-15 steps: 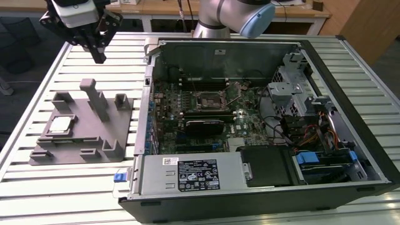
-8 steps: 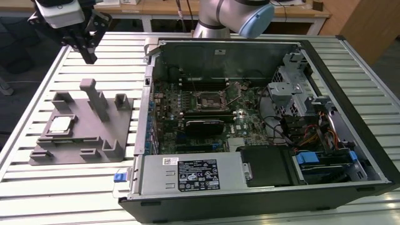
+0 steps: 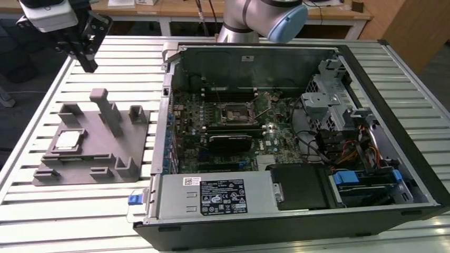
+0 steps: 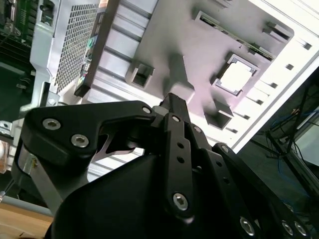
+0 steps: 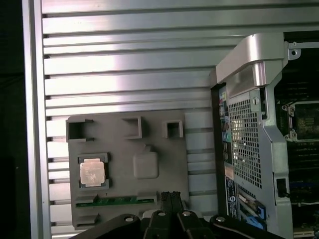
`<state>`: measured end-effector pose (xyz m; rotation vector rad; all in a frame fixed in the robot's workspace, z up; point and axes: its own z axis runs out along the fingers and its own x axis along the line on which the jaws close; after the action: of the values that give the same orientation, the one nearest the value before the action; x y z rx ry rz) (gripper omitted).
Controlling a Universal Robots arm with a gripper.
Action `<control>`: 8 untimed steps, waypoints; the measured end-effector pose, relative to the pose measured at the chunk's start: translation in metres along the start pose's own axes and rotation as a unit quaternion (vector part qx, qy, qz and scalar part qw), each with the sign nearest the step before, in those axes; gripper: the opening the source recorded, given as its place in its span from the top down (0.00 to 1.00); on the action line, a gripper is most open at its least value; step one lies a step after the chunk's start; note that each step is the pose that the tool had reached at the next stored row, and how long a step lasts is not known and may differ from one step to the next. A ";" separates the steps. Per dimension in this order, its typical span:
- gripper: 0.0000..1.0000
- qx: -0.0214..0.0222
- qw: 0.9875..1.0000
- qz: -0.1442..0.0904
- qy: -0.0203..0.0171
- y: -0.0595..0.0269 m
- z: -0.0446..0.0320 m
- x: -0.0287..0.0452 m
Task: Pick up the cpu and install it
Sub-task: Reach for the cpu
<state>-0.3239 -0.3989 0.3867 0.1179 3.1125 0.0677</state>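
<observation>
The cpu, a small flat square with a silvery top, lies in a recess of the grey plastic fixture on the slatted table, at the exterior view's left. Both wrist views show the cpu seated in that fixture. My gripper hangs high above the fixture, well apart from the cpu. Its black fingers are pressed together with nothing between them. The black socket frame sits on the motherboard inside the open computer case.
The open case takes up the middle and the exterior view's right of the table, with drive bays, cables and a power supply inside. Upright blocks rise from the fixture. The case's side wall stands close beside the fixture.
</observation>
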 end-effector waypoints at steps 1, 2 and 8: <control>0.89 0.000 1.000 0.000 0.000 -0.0002 0.0000 0.0027; 0.89 0.000 1.000 0.000 0.000 -0.0004 0.0001 0.0048; 0.89 0.000 1.000 0.000 0.000 -0.0015 0.0002 0.0198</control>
<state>-0.3438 -0.3989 0.3860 0.1182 3.1125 0.0676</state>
